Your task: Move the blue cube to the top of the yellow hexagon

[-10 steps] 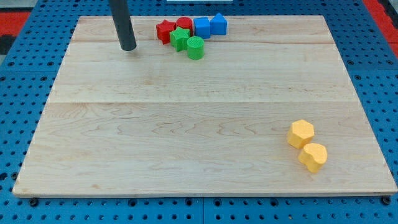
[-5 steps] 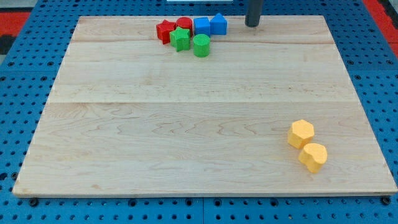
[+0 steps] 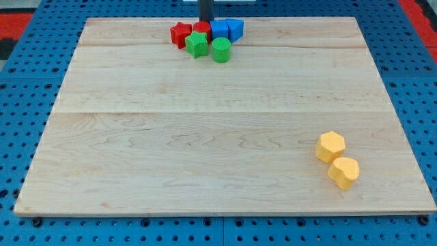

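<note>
The blue cube sits in a tight cluster at the view's top, between a red cylinder on its left and a second blue block on its right. My tip stands just above the cluster, at the seam between the red cylinder and the blue cube, touching or nearly touching them. The yellow hexagon lies far off at the view's lower right, with another yellow block against its lower right side.
A red star, a green star and a green cylinder belong to the same cluster, below and left of the blue cube. The wooden board rests on a blue pegboard.
My tip swung from the board's upper left to the upper right, then back to just above the cluster. The second blue block shifted slightly left and the green cylinder slightly right.
</note>
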